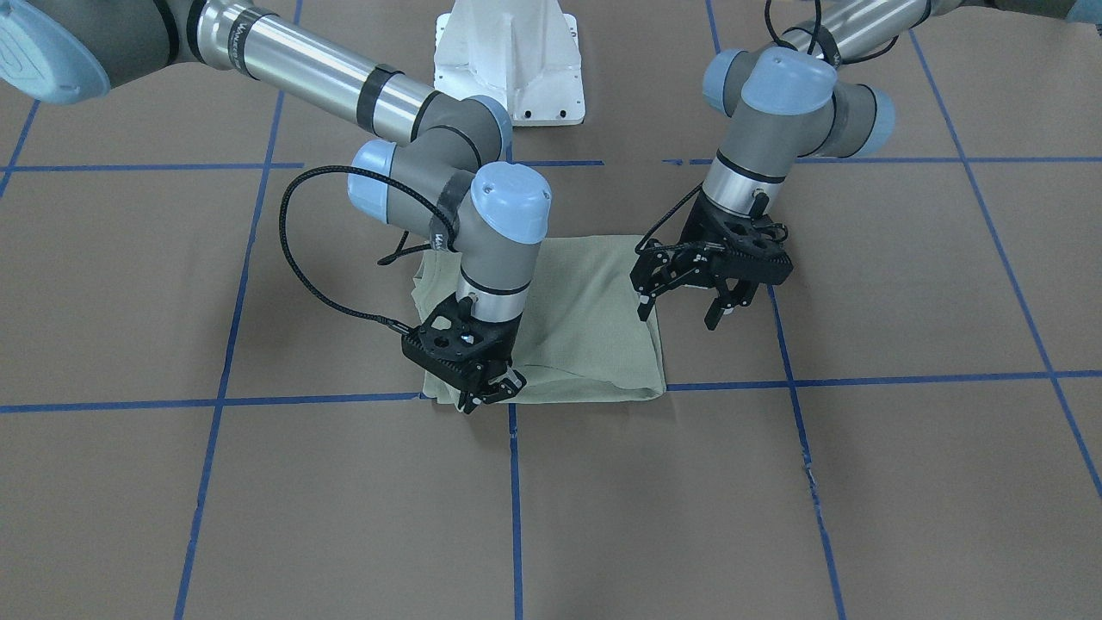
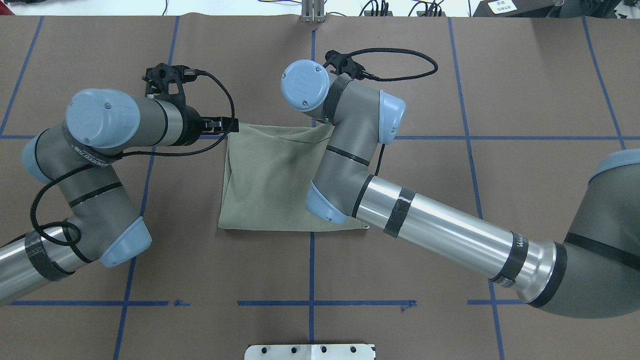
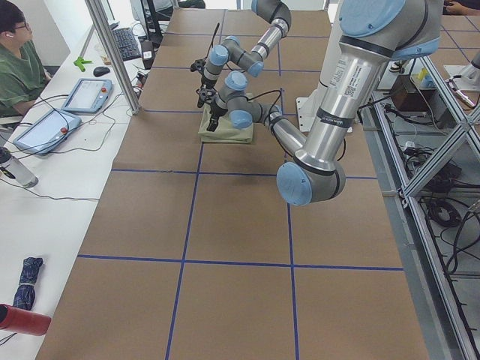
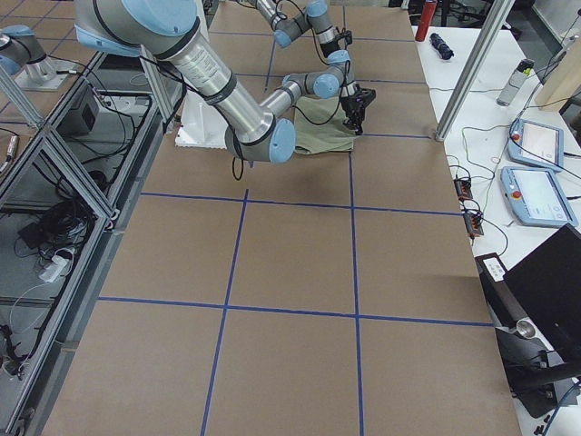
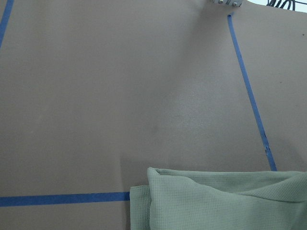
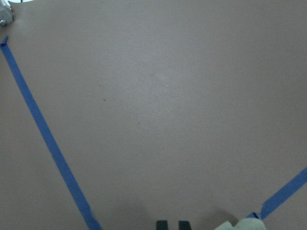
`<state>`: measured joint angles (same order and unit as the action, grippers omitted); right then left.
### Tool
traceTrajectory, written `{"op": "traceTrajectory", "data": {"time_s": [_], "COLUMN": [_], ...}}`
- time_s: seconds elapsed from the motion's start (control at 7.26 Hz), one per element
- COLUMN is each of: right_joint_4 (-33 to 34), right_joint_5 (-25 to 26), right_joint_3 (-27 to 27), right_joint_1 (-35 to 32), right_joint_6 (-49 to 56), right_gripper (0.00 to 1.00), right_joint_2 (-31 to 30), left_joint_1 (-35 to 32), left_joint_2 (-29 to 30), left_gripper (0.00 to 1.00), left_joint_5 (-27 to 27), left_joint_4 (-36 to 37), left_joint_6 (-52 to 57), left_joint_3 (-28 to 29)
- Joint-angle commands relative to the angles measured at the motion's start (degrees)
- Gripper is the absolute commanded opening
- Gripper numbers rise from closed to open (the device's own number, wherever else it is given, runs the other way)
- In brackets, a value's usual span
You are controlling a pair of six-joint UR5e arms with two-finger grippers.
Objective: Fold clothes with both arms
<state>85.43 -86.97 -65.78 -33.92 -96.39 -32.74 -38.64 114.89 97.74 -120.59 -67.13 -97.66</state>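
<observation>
The folded sage-green shirt (image 1: 585, 319) lay flat on the tabletop (image 1: 258, 517) between both claws. The right claw (image 1: 492, 392) was closed at the shirt's edge; whether it pinched cloth was unclear. The left claw (image 1: 680, 314) hung open just beside the opposite edge.

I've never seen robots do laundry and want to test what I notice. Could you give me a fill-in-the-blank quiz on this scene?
1. The folded shirt lying on the table is ___ in colour.
2. The tape lines that cross the brown table are ___.
3. The left gripper, at the shirt's edge, has its jaws ___.

Missing words: green; blue; open.
</observation>
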Motion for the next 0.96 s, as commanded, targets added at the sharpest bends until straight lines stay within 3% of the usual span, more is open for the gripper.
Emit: {"op": "traceTrajectory", "data": {"time_s": [0.0, 0.14, 0.28, 0.55, 0.83], "right_joint_4": [-0.4, 0.0, 0.1, 0.1, 0.1], "right_joint_5": [-3.8, -11.5, -15.9, -17.4, -17.4], "right_joint_3": [-1.9, -4.9, -9.0, -13.8, -13.9], "right_joint_1": [-2.5, -5.6, -8.2, -9.4, -9.4], "right_joint_6": [9.0, 13.2, 17.8, 21.9, 21.9], "right_gripper": [1.00, 1.00, 1.00, 1.00, 1.00], "right_joint_2": [0.0, -1.0, -3.3, -7.7, -7.7], "left_joint_1": [0.7, 0.9, 1.3, 5.0, 5.5], "left_joint_2": [0.8, 1.5, 2.6, 4.9, 6.0], "left_gripper": [1.00, 1.00, 1.00, 1.00, 1.00], "left_joint_5": [-0.2, -0.3, -0.4, -0.8, -1.9], "left_joint_4": [0.7, 0.8, 0.9, 3.1, 5.1], "left_joint_6": [0.1, 0.2, 0.2, 0.7, 1.0], "left_joint_3": [2.8, 4.7, 7.0, 8.6, 9.9]}}
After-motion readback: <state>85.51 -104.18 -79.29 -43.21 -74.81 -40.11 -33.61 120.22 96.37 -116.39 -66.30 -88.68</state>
